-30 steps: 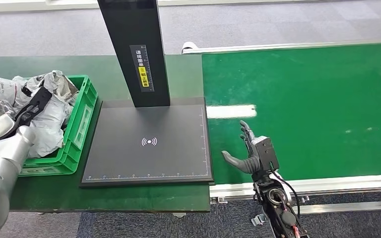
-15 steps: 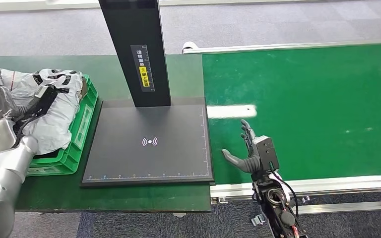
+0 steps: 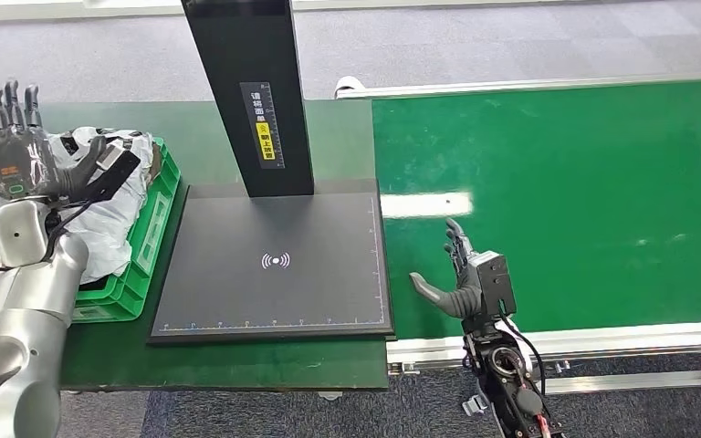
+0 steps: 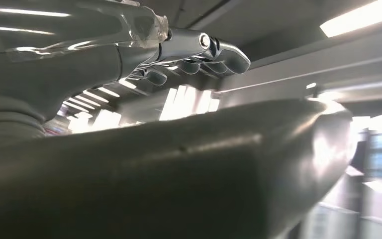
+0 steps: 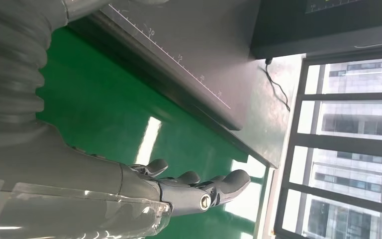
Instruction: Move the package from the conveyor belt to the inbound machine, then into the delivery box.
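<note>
Grey carpet tiles surround a dark green table (image 3: pixel 210 365) that carries the workstation. The package (image 3: pixel 114 214), a crumpled white plastic mailer with black print, lies heaped in the green slatted plastic box (image 3: pixel 151 233) at the table's left end, riding above the rim and draping toward the near wall. Soft and slippery as it looks, it could slump over that rim, and the raised left hand (image 3: pixel 14 151) could catch a loose fold and drag it out. That hand hovers just above the bag, fingers (image 3: pixel 5 100) spread upward, holding nothing. Beside the box sits the scanner (image 3: pixel 274 260), a flat matte black pad with a tall black post. Further right runs the smooth, glossy green belt (image 3: pixel 584 201), where the right hand (image 3: pixel 461 274) hangs low near the scanner's edge, fingers apart and empty.
</note>
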### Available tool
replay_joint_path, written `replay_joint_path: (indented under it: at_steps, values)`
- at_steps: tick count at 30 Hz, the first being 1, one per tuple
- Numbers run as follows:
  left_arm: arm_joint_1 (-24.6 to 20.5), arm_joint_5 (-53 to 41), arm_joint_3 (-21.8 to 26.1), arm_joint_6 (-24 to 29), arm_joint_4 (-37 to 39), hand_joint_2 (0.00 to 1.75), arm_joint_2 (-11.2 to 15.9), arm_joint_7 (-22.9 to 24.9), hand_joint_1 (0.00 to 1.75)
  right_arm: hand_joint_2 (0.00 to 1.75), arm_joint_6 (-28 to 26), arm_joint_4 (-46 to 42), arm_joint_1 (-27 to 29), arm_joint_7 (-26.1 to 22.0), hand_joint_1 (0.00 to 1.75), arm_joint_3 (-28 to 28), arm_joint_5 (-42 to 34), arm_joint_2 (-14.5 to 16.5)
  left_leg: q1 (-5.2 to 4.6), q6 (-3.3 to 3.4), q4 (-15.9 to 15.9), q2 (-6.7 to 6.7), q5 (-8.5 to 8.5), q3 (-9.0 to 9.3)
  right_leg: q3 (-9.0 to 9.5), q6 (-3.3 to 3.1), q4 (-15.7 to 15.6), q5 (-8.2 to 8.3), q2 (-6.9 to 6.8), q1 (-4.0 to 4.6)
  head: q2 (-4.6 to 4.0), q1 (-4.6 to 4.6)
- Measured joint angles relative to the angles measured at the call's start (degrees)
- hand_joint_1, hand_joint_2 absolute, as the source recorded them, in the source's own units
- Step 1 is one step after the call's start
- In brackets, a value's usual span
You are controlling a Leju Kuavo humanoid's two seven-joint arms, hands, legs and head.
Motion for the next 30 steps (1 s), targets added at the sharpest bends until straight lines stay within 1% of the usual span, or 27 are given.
replay_joint_path:
  at_steps: [2,3,6,10,11,12,13,14,15,16,18,20,22,24,25,26,28,29,30]
  values:
    - [0.6,3.0,2.5,0.0,-2.6,0.0,-1.9,-6.3,0.0,1.75,0.2,0.3,-0.3,-0.3,0.0,0.2,-0.2,-0.1,-0.01,0.0,0.0,0.0,0.0,0.0,-0.01,0.0,0.0,0.0,0.0,-0.01,-0.01,0.0]
    - [0.8,3.8,3.8,0.0,-3.6,0.0,-2.7,-8.0,0.0,1.75,0.3,0.5,-0.5,-0.4,0.0,0.3,-0.3,-0.2,-0.01,0.0,0.0,0.0,0.0,0.0,-0.01,0.0,0.0,0.0,0.0,-0.01,0.0,0.0]
    - [1.3,4.4,6.2,0.0,-5.8,0.0,-4.2,-9.2,0.0,1.75,0.4,0.9,-0.7,-0.6,0.0,0.4,-0.4,-0.3,0.0,0.0,0.0,-0.01,-0.01,0.0,-0.02,0.0,0.0,0.0,0.0,0.0,0.01,-0.01]
    - [1.7,4.6,7.8,0.0,-7.3,0.0,-5.3,-9.7,0.0,1.75,0.4,1.2,-0.9,-0.6,0.0,0.4,-0.5,-0.4,0.01,0.0,0.0,-0.02,0.0,0.0,-0.02,0.0,0.0,0.0,0.0,0.01,-0.01,0.0]
    - [1.7,5.3,8.2,0.0,-7.5,0.0,-5.6,-11.0,0.0,1.75,0.4,1.3,-0.9,-0.7,0.0,0.4,-0.5,-0.4,0.01,0.0,0.0,-0.02,0.0,0.0,-0.02,0.0,0.0,0.0,0.0,0.01,-0.01,0.0]
    - [1.6,7.0,9.0,0.0,-7.6,0.0,-6.1,-13.6,0.0,1.75,0.6,1.4,-0.9,-0.8,0.0,0.4,-0.8,-0.4,0.01,0.0,0.0,-0.02,0.0,0.0,-0.02,0.0,0.0,0.0,0.0,0.01,-0.01,0.0]
    - [1.5,10.1,10.0,0.0,-7.5,0.0,-6.8,-17.3,0.0,1.75,0.9,1.6,-1.0,-1.1,0.0,0.4,-1.2,-0.5,0.0,0.0,0.0,-0.03,0.0,0.0,-0.02,0.0,0.0,0.0,0.0,0.0,-0.01,-0.01]
    - [1.6,15.2,10.8,0.0,-7.4,0.0,-7.6,-21.3,0.0,1.75,1.3,1.7,-1.1,-1.5,0.0,0.4,-1.8,-0.5,-0.01,0.0,0.0,-0.04,0.0,0.0,-0.02,0.0,0.0,0.0,-0.01,-0.01,-0.01,-0.01]
    - [1.9,22.1,10.8,0.0,-7.3,0.0,-8.4,-24.6,0.0,1.75,1.7,1.8,-1.2,-2.1,0.0,0.5,-2.5,-0.5,-0.02,0.01,0.0,-0.04,0.0,0.0,-0.01,0.0,0.0,0.0,-0.01,-0.02,-0.01,-0.01]
    - [2.4,30.2,9.7,0.0,-7.3,0.0,-9.0,-26.6,0.0,1.75,2.1,1.9,-1.3,-2.7,0.0,0.5,-3.1,-0.5,-0.03,0.01,0.0,-0.04,0.0,0.0,-0.01,0.01,0.0,0.01,-0.02,-0.03,-0.01,-0.01]
    - [4.7,48.0,4.1,-0.5,-8.2,0.87,-9.6,-27.8,0.0,1.75,2.5,2.0,-1.5,-4.1,0.0,0.5,-4.0,-0.7,-0.05,0.02,0.0,-0.04,0.0,-0.01,0.0,0.02,0.0,0.01,-0.02,-0.05,-0.01,0.0]
    - [8.2,63.0,-3.6,-3.2,-11.2,1.75,-9.7,-28.1,0.0,1.75,3.1,2.0,-1.7,-5.3,0.0,0.5,-4.8,-0.8,-0.06,0.02,0.0,-0.07,-0.01,-0.03,0.0,0.03,0.0,0.01,-0.04,-0.05,-0.01,0.01]
    - [12.4,72.6,-10.7,-9.1,-16.4,1.75,-9.7,-28.2,0.0,1.75,4.0,2.0,-2.0,-6.6,0.0,0.5,-5.6,-0.9,-0.06,0.03,0.0,-0.08,-0.02,-0.06,0.0,0.03,0.0,0.01,-0.05,-0.06,0.01,0.0]
    - [16.8,77.1,-16.1,-16.8,-22.1,1.75,-9.9,-28.4,0.0,1.75,4.8,1.5,-1.9,-7.9,0.0,0.4,-5.6,-1.0,-0.06,0.03,0.0,-0.06,-0.04,-0.07,-0.03,0.03,0.0,0.0,-0.05,-0.06,0.0,-0.01]
    - [18.9,78.4,-18.1,-21.2,-24.6,1.75,-10.0,-28.4,0.0,1.75,5.2,1.0,-1.9,-8.5,0.0,0.3,-5.4,-0.9,-0.06,0.03,0.0,-0.05,-0.05,-0.08,-0.04,0.03,0.0,-0.01,-0.05,-0.06,-0.01,-0.01]
    - [20.9,79.8,-19.7,-26.2,-27.0,1.75,-10.3,-28.4,0.0,1.75,6.0,0.4,-1.8,-9.1,0.0,0.3,-5.1,-0.9,-0.06,0.03,0.0,-0.04,-0.05,-0.09,-0.06,0.03,0.0,-0.01,-0.04,-0.06,-0.01,-0.01]
    - [24.5,82.7,-21.5,-36.6,-31.0,1.75,-11.0,-28.5,0.0,1.75,8.0,-0.7,-1.8,-9.9,0.0,0.3,-4.6,-0.8,-0.06,0.03,0.0,-0.01,-0.06,-0.1,-0.09,0.03,0.0,-0.02,-0.04,-0.06,0.01,-0.01]
    - [25.8,83.8,-21.9,-40.5,-32.6,1.75,-11.3,-28.5,0.0,1.75,8.8,-1.1,-1.8,-10.1,0.0,0.3,-4.4,-0.7,-0.05,0.03,0.0,0.0,-0.06,-0.1,-0.1,0.03,0.0,-0.02,-0.03,-0.05,0.01,-0.02]
    - [26.5,84.3,-22.0,-42.4,-33.3,1.75,-11.5,-28.5,0.0,1.75,9.2,-1.3,-1.8,-10.2,0.0,0.3,-4.4,-0.7,-0.05,0.03,0.0,-0.01,-0.06,-0.1,-0.11,0.03,0.0,-0.02,-0.03,-0.05,0.0,-0.02]
